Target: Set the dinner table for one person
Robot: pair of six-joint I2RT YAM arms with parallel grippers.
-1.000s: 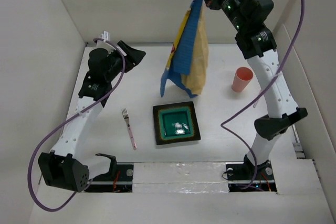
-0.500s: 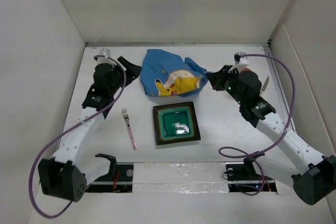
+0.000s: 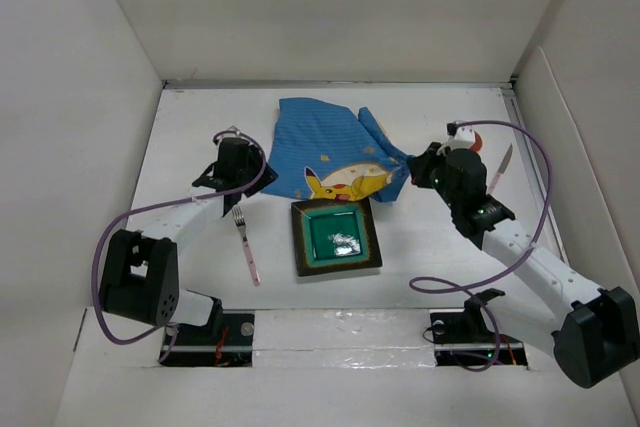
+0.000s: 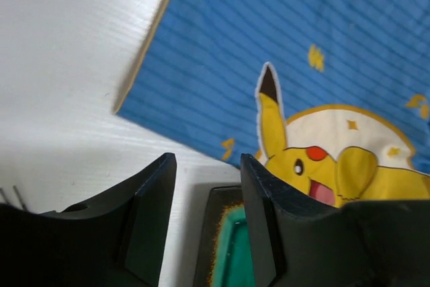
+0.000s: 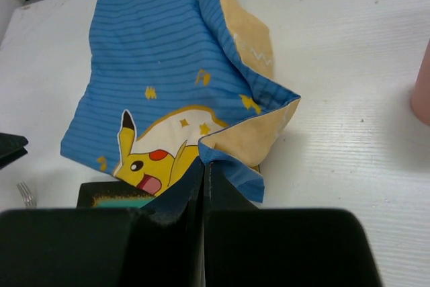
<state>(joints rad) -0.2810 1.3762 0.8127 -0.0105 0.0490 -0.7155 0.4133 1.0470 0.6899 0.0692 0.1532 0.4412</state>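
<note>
My right gripper (image 5: pixel 203 166) pinched shut on blue cartoon-printed cloth mat (image 3: pixel 325 142), toward far edge of matte white dinner table (image 3: pixel 200 137) | left gripper (image 4: pixel 208 166) parted, empty | risk: tugging bunches folded corner onto green square ceramic plate (image 3: pixel 298 239)

The left arm (image 3: pixel 178 217) and the right arm (image 3: pixel 530 259) are made of white tubes with chunky black joints. A long, thin purple cable (image 3: pixel 547 192) loops along each arm. The left gripper (image 4: pixel 205 166) and the right gripper (image 5: pixel 203 169) have flat, smooth black fingers with straight edges.
</note>
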